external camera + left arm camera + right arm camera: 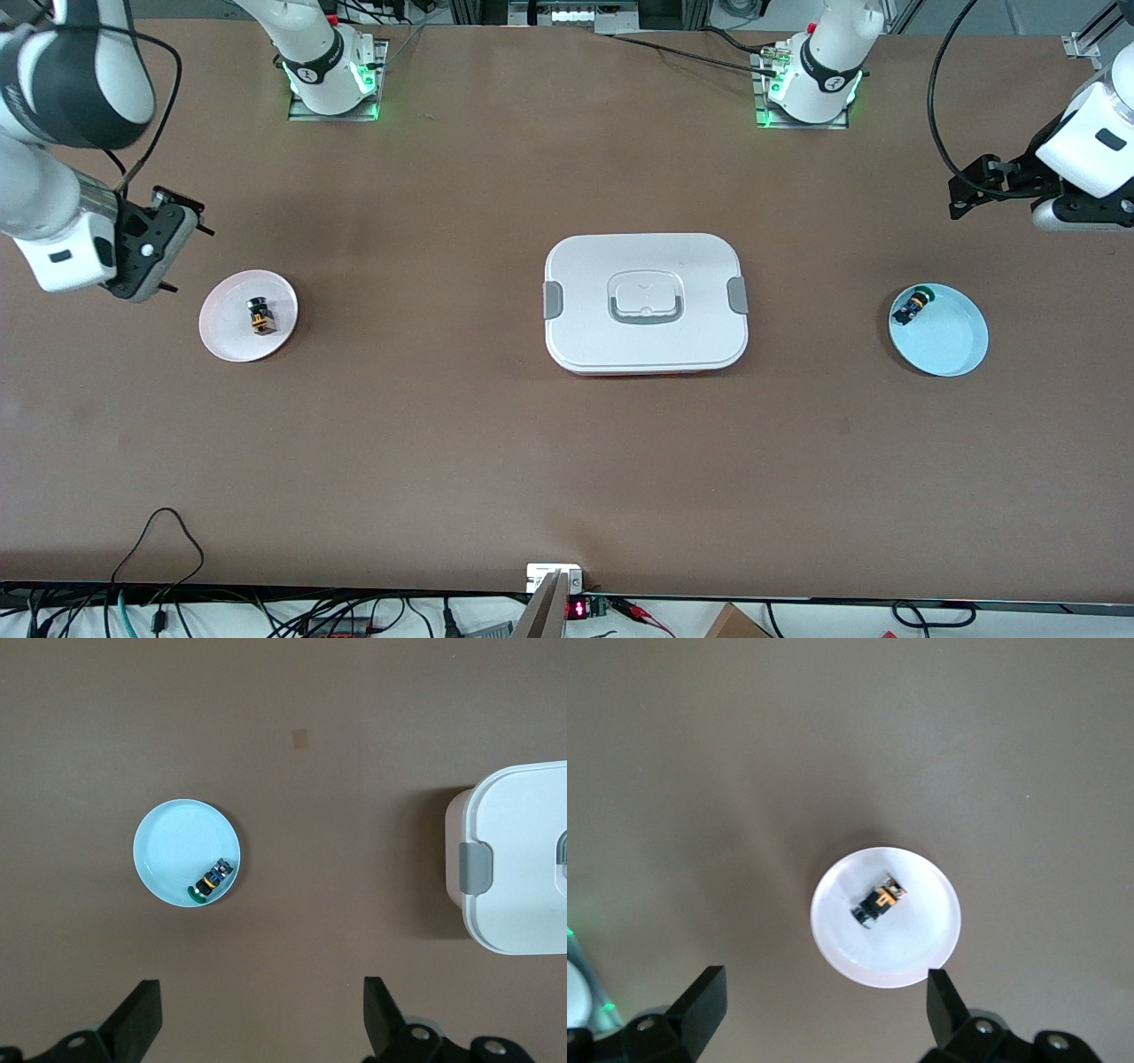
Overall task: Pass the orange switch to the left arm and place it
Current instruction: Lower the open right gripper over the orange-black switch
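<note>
The orange switch (260, 315) (879, 902) lies on its side in a pale pink plate (226, 332) (921, 939) toward the right arm's end of the table. My right gripper (182, 252) (824, 983) hangs open over bare table just beside that plate, nothing between its fingers. The white box (645, 301) (523, 859), lid on and grey clips at two sides, sits at the table's middle. My left gripper (979, 188) (261, 988) is open and empty, over bare table at the left arm's end.
A light blue plate (948, 341) (173, 846) at the left arm's end holds a small green-capped switch (912, 306) (211, 881). Cables and a small device (554, 578) line the table edge nearest the front camera. The two arm bases stand along the edge farthest from it.
</note>
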Robot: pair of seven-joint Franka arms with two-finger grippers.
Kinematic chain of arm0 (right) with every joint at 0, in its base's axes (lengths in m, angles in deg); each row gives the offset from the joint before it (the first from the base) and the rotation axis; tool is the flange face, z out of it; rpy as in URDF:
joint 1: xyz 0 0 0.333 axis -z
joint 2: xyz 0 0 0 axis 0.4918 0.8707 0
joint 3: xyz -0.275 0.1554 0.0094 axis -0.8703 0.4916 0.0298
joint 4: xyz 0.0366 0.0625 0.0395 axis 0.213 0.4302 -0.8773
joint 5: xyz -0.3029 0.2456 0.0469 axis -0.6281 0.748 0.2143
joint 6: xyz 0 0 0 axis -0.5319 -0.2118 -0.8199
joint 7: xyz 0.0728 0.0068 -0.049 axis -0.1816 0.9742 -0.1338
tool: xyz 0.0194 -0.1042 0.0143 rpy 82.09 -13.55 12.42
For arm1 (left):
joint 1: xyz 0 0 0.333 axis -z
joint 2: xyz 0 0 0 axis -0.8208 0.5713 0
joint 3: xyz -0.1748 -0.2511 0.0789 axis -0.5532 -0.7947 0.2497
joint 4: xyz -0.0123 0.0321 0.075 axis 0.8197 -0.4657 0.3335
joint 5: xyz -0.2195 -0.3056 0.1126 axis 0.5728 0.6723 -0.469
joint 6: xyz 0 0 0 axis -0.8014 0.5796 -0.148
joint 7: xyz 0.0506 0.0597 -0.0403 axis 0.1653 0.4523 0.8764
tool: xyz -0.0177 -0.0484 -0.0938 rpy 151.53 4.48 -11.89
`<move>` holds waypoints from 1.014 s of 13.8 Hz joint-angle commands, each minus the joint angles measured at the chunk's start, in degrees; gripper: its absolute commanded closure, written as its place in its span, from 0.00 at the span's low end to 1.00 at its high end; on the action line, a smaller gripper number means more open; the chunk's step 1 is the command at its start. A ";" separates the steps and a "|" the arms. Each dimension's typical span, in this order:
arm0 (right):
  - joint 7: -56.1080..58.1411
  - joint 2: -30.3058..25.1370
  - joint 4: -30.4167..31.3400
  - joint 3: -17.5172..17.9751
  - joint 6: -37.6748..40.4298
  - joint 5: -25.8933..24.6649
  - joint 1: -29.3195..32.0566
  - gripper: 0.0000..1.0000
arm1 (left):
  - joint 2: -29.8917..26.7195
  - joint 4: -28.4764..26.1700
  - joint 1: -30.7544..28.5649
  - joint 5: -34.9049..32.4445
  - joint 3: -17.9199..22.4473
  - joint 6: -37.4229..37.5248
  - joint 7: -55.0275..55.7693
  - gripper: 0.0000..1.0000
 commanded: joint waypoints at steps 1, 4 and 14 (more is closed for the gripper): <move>7.89 -0.84 8.27 0.56 -10.92 -3.63 0.72 0.00 | 0.89 1.80 -0.37 1.63 -0.09 1.11 -0.25 0.00; 17.37 3.28 13.90 0.74 -23.22 -4.17 2.03 0.00 | 0.89 1.80 -0.37 1.63 -0.09 1.11 -0.25 0.00; 34.25 14.10 17.07 1.97 -35.66 -4.17 3.79 0.00 | 0.89 1.80 -0.37 1.63 -0.18 1.03 -0.25 0.00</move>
